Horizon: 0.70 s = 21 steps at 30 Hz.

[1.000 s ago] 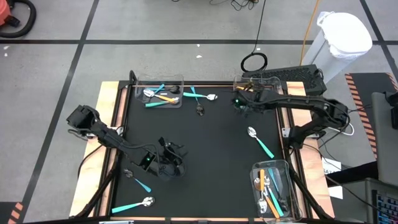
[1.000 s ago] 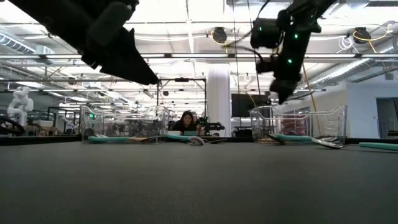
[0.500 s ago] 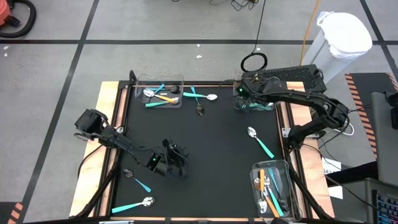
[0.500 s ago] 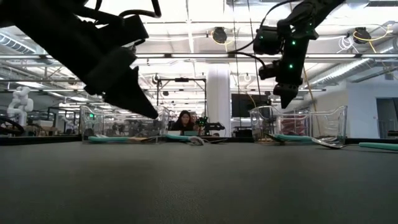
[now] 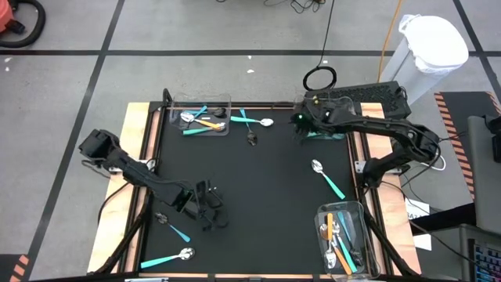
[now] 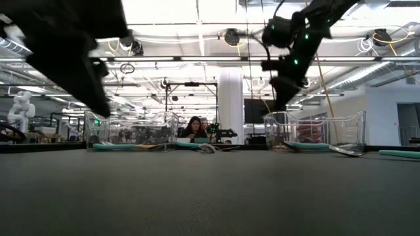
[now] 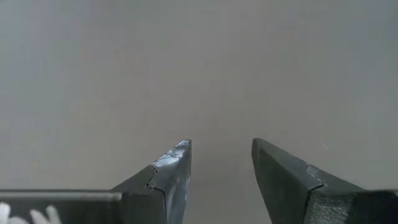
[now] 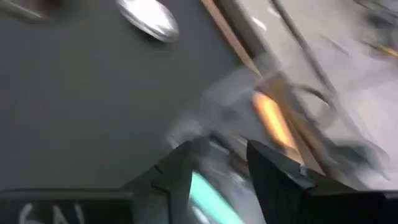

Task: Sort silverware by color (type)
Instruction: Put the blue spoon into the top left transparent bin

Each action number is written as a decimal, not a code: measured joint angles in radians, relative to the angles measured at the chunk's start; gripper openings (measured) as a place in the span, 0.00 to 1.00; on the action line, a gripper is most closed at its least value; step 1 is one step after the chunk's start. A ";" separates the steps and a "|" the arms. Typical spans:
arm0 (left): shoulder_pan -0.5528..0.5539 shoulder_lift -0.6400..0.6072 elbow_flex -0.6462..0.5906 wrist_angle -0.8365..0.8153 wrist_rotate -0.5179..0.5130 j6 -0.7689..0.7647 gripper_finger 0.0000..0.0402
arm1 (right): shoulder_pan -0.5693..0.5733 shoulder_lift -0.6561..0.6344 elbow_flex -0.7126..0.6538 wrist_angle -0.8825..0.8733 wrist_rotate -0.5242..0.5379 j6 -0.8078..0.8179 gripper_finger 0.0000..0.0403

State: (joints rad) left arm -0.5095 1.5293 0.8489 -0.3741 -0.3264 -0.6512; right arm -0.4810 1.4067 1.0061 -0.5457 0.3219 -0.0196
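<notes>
The silverware lies scattered. Two teal-handled spoons [image 5: 174, 230] [image 5: 169, 258] rest flat on the black mat near its near left corner, another [image 5: 328, 178] at the right, and two [image 5: 252, 121] by the far edge. My left gripper [image 5: 208, 213] hovers open over bare mat, nothing between its fingers [image 7: 221, 168]. My right gripper [image 5: 301, 127] hangs open at the near left corner of the far right clear bin [image 5: 325, 117]. In the blurred right wrist view a teal handle [image 8: 208, 194] shows between its fingers, apart from them as far as I can tell.
A clear bin [image 5: 200, 116] at the far left holds teal and orange-handled pieces. Another bin [image 5: 344, 239] at the near right holds several utensils. A small dark object [image 5: 252, 139] lies on the mat near the far edge. The mat's middle [image 5: 266, 188] is bare.
My right gripper has swung toward the far edge over the far right bin, then back a little toward the table's left. My left gripper has shifted slightly toward the near left corner of the mat.
</notes>
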 joint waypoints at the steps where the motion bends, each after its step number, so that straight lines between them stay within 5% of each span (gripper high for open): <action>1: -0.007 -0.020 0.000 -0.032 0.037 -0.015 0.43 | 0.023 -0.004 0.000 0.030 -0.033 0.010 0.35; 6: -0.050 -0.072 0.000 -0.134 0.207 -0.100 0.43 | 0.174 -0.009 0.000 0.206 -0.106 0.078 0.30; 21: -0.270 -0.033 -0.065 -0.156 0.235 -0.219 0.43 | 0.708 0.026 0.000 0.627 -0.084 0.210 0.23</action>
State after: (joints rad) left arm -0.7791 1.4963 0.7841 -0.5305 -0.0919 -0.8702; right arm 0.2273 1.4331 1.0065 0.0814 0.2383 0.1907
